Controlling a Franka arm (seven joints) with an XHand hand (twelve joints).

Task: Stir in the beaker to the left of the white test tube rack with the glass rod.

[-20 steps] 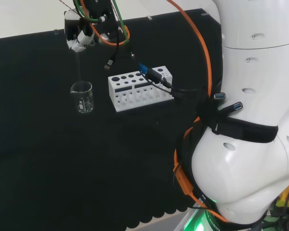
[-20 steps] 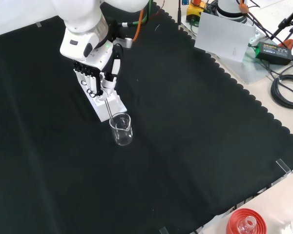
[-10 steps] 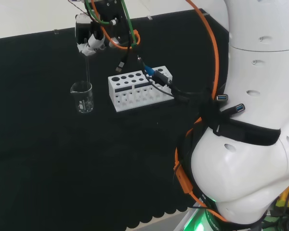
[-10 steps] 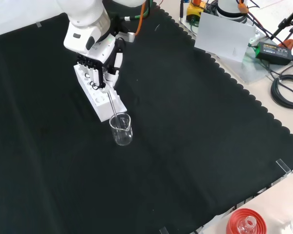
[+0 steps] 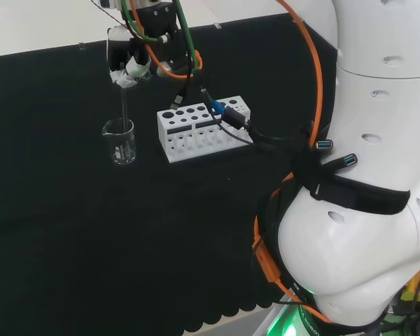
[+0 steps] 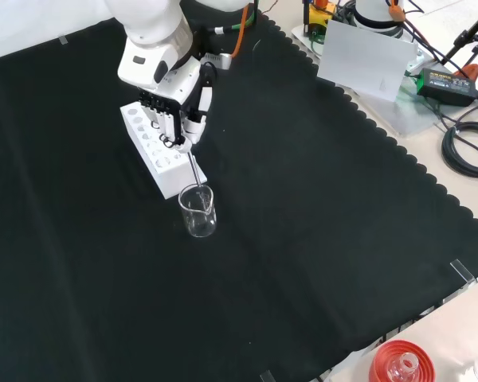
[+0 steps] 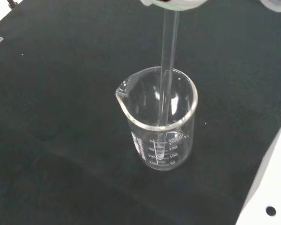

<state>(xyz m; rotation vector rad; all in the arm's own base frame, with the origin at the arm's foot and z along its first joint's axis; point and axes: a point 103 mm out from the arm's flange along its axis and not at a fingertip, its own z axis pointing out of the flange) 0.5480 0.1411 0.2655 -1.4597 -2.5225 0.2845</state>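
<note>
Glass rod (image 7: 167,70) pinched in curled fingers of the hand (image 5: 128,61) at head view's upper left, tip already down inside the beaker (image 5: 120,141) left of the rack (image 5: 201,128); judged mid-stir, only stirring left.

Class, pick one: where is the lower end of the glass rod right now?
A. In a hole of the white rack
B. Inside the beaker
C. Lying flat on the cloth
B: the glass rod, held by the hand, passes down through the beaker's open rim.
</note>
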